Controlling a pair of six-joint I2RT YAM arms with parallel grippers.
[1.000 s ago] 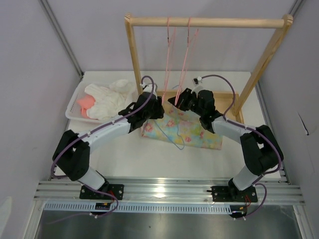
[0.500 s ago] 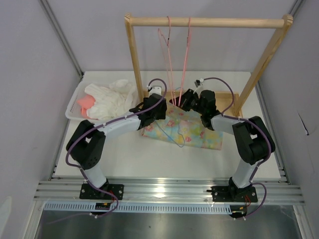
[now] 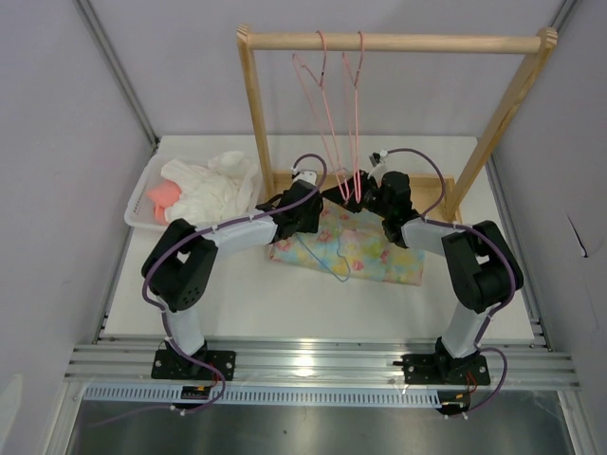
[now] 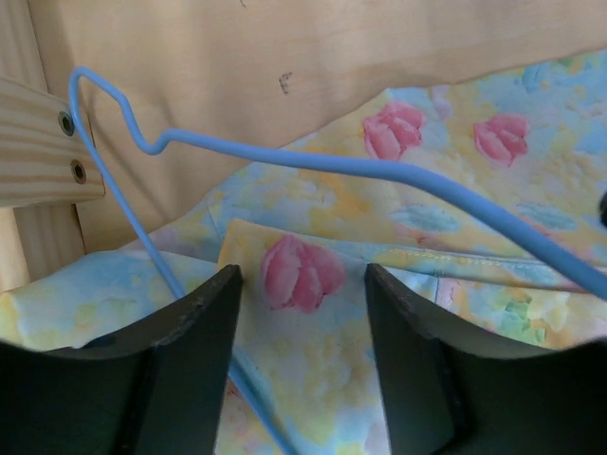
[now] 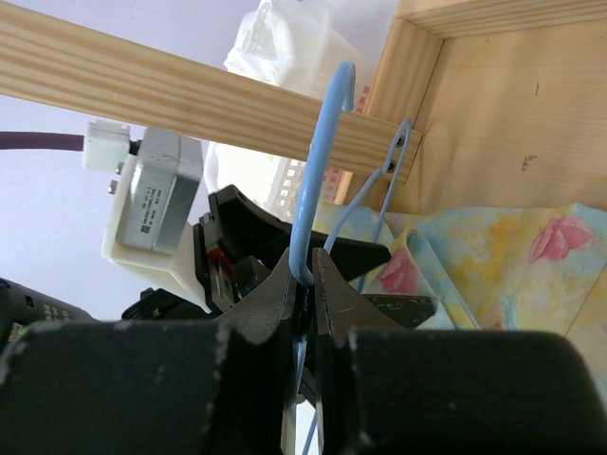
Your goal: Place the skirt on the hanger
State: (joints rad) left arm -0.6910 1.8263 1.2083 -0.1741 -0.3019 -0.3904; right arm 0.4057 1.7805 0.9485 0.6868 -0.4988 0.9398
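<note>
1. The skirt (image 3: 353,248) lies flat on the table (image 3: 285,299) at the foot of the wooden rack (image 3: 394,42). Its far edge is against the rack's base, and both grippers are at that edge.
2. The hanger (image 4: 379,170) lies on top of the skirt. Its blue wire crosses the cloth toward the near edge, and its hook end is raised at the far edge.
3. The right gripper (image 5: 305,273) has its fingers pressed together on the hanger's wire just under the hook. In the right wrist view the hook rises straight up from between them, in front of the rack's left post.
4. The left gripper (image 4: 302,284) is just left of the right one, low over the skirt's far left corner, with its fingers spread wide.
5. Between the left fingers are a folded edge of the skirt and a pink flower. A strand of the blue wire passes by the left finger, and I cannot tell whether the finger touches it.
6. Two pink hangers (image 3: 334,104) hang from the rack's top bar, above the grippers.
7. A white tray (image 3: 138,207) at the left holds a white cloth (image 3: 211,185) and a coral cloth (image 3: 163,194), well apart from the skirt.
</note>
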